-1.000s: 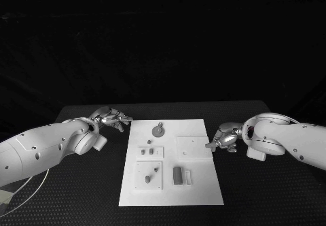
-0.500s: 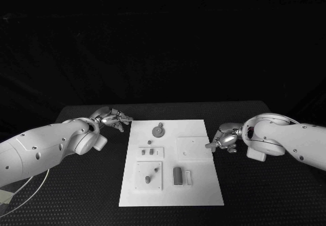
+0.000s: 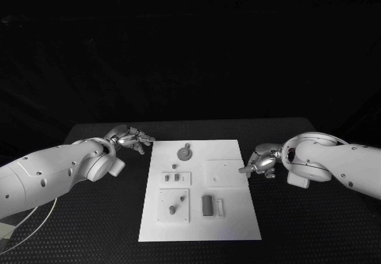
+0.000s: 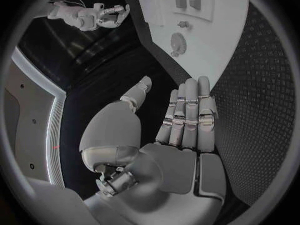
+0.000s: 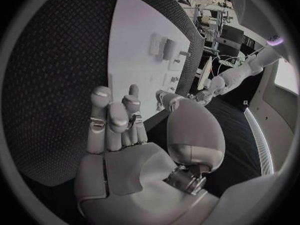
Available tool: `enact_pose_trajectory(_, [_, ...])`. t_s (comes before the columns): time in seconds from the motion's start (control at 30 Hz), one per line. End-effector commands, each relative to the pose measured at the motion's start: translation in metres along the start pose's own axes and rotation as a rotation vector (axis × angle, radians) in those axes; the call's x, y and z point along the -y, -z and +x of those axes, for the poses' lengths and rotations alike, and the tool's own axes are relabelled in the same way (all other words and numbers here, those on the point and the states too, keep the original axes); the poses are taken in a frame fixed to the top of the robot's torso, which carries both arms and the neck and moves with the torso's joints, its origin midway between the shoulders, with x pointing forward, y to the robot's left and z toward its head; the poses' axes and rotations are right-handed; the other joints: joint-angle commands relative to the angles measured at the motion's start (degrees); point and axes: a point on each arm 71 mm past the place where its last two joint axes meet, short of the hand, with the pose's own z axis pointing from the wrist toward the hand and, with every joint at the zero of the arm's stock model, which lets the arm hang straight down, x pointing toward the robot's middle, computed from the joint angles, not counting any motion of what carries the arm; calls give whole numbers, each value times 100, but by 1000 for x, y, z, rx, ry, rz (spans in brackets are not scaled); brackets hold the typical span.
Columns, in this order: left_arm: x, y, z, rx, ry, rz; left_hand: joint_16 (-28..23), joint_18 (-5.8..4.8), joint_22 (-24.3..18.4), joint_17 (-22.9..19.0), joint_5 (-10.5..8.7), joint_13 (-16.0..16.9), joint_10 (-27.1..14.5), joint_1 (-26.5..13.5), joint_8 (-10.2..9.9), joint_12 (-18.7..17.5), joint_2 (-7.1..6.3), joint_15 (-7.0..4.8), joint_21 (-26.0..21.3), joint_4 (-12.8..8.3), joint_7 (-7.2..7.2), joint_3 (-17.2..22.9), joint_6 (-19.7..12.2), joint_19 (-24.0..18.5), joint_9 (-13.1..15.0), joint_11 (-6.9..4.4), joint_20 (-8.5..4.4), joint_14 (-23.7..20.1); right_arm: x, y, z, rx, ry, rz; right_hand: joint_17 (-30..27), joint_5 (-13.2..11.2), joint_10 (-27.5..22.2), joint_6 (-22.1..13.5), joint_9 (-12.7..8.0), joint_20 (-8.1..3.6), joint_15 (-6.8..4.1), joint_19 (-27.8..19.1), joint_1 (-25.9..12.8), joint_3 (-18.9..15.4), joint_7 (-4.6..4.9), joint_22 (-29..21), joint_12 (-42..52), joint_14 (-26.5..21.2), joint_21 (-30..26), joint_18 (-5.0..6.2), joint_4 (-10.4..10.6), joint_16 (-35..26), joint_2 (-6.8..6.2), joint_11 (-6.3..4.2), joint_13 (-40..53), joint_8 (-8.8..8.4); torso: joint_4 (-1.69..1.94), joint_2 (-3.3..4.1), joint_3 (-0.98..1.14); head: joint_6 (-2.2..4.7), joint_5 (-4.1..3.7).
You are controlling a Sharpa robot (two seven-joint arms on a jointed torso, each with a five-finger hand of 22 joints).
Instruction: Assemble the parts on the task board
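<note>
Fingers (image 5: 112, 120) of both empty hands spread; parts (image 3: 185, 152) small, shapes indistinct.

Robotics lab, black table (image 3: 103, 231), desks with monitors (image 5: 220, 32) behind

My right hand (image 5: 125, 150) hung empty, fingers loosely apart, beside the task board (image 5: 134, 40) with its parts (image 5: 164, 47)

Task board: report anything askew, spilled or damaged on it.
Nothing stands out. The task board lies flat and square on the table, its grey parts resting on it, none spilled onto the table. Both robot hands hold nothing, left robot hand, right robot hand.
</note>
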Motion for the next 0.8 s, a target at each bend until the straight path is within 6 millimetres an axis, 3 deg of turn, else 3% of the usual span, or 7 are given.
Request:
enact_pose_trajectory(0.03, [3, 0, 2, -10, 10, 16, -21, 71, -8, 10, 7, 8, -10, -66, 34, 27, 6, -11, -25, 1, -5, -23, -53, 38, -8, 20, 9, -8, -1, 0, 1, -14, 6, -4, 8, -21, -40, -41, 7, -40, -15, 10, -38, -1, 30, 106, 18, 14, 18, 130, -40, 9, 22, -14, 6, 39, 2, -2, 3, -11, -2])
enact_pose_trajectory(0.8, [3, 0, 2, -9, 10, 15, -23, 73, -11, 12, 7, 9, -10, -77, 35, 27, 18, -12, -29, 4, -6, -32, -52, 40, -10, 19, 9, -7, -2, -1, 1, -15, 5, -4, 10, -22, -41, -47, 20, -41, -17, 10, -48, 9, 29, 106, 21, 14, 22, 130, -62, 11, 43, -15, 7, 45, 1, 0, 3, -12, -6])
